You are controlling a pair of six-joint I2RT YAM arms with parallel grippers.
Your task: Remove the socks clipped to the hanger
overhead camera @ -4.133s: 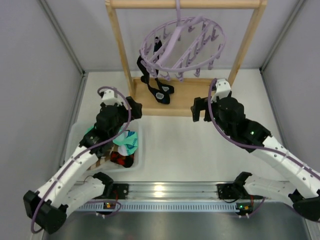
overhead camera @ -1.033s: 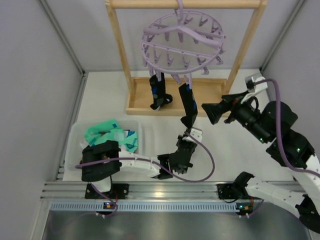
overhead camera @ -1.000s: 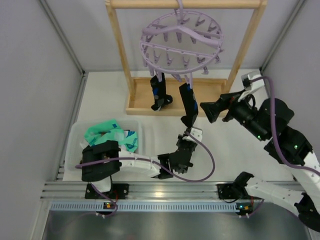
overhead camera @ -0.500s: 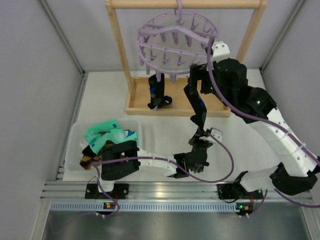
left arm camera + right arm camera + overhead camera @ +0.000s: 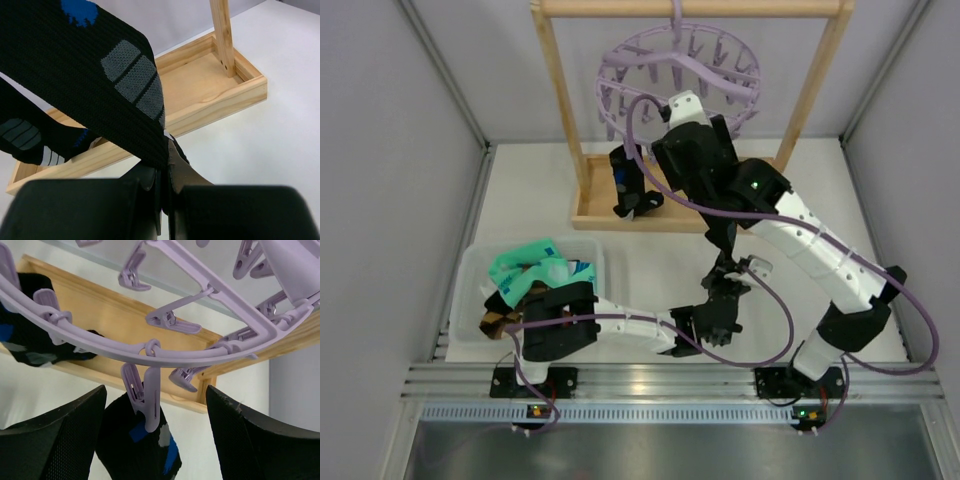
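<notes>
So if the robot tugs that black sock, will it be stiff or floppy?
Probably floppy: the black sock curves softly down to the left gripper pinching its edge. It looks light, being thin knit. It may stretch before coming free, since a lilac clip seems to bite its top.

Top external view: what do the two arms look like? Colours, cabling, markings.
Left arm and right arm: white tubular links, black joint housings, a purple cable looping along each. A small green light sits on the right arm's black housing. Wrist views show black end effector fingers, mesh-textured on the right.
</notes>
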